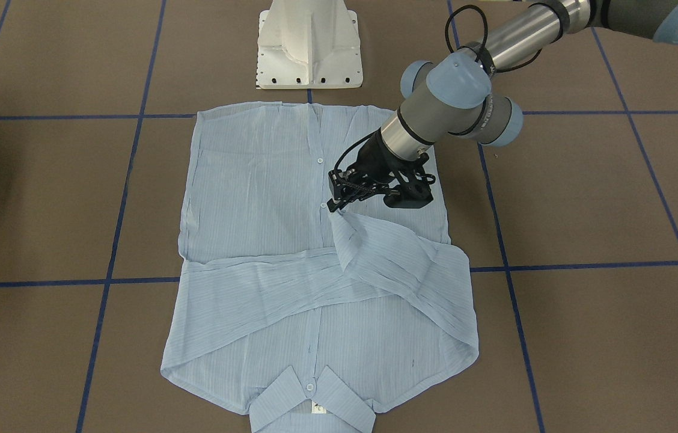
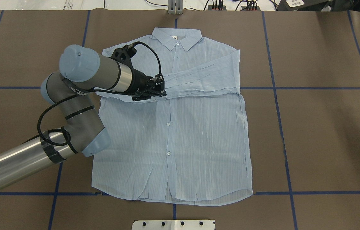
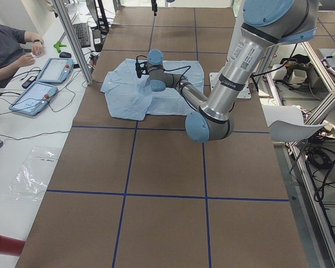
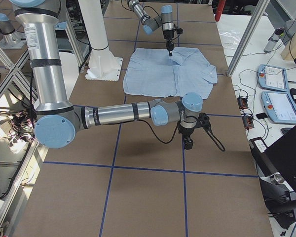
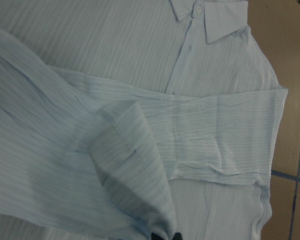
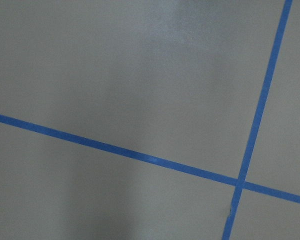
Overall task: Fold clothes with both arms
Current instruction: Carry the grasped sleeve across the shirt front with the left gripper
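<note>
**Brown worktop, one sleeve held over the chest**

Brown sheeting crossed by blue tape lines (image 2: pixel 311 88) covers the worktop (image 2: pixel 326 143). The left arm (image 2: pixel 103 75) reaches in over the worktop's left half, as the robot sees it. The left tool (image 2: pixel 161 90) is pinched shut on the cuff end of one sleeve (image 1: pixel 399 255) and holds it lifted just above the button placket (image 2: pixel 168 123) at chest height. That grip seems chosen so the sleeve can be drawn across the body and laid over the other sleeve (image 2: pixel 205 83), which lies flat across the chest.

The shirt (image 2: pixel 199 143) sits at the worktop's middle, front up, buttoned and spread smooth, likely so the folds land square. Its long axis runs from the robot's edge to the operators' edge. The collar (image 2: pixel 176 38) points toward the operators and the hem (image 2: pixel 199 199) lies nearest the pedestal base (image 2: pixel 173 224).

Near the worktop's right end, the right tool (image 4: pixel 187 143) hangs over bare surface, well apart from the shirt and probably parked out of the way. Its wrist view shows only tape, so I cannot tell whether its fingers are spread or pressed together.
</note>
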`<act>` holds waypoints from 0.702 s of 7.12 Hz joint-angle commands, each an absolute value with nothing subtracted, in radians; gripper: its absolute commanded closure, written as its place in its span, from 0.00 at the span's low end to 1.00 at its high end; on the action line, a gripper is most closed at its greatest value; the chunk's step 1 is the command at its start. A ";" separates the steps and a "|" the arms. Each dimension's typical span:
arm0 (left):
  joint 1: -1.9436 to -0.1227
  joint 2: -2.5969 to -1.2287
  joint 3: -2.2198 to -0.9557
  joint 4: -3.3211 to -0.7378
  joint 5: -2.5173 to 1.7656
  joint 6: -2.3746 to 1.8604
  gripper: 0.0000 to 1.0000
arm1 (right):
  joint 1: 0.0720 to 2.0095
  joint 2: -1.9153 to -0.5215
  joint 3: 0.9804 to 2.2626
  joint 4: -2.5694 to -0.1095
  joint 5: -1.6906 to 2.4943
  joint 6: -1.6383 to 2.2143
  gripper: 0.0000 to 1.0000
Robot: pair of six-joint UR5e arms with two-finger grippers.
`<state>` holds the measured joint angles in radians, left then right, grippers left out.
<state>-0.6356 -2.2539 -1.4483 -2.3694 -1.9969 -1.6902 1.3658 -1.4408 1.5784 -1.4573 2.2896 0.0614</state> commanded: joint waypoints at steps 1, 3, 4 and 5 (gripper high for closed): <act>-0.617 -2.377 -1.308 -2.372 -1.968 -1.729 1.00 | 1.367 -1.442 1.580 -1.457 2.290 0.061 0.00; -0.591 -2.431 -1.224 -2.376 -1.918 -1.737 0.99 | 1.367 -1.442 1.582 -1.457 2.290 0.063 0.00; -0.568 -2.431 -1.218 -2.381 -1.913 -1.730 0.65 | 1.367 -1.442 1.582 -1.457 2.290 0.061 0.00; -0.524 -2.434 -1.218 -2.382 -1.881 -1.729 0.29 | 1.367 -1.442 1.582 -1.457 2.290 0.061 0.00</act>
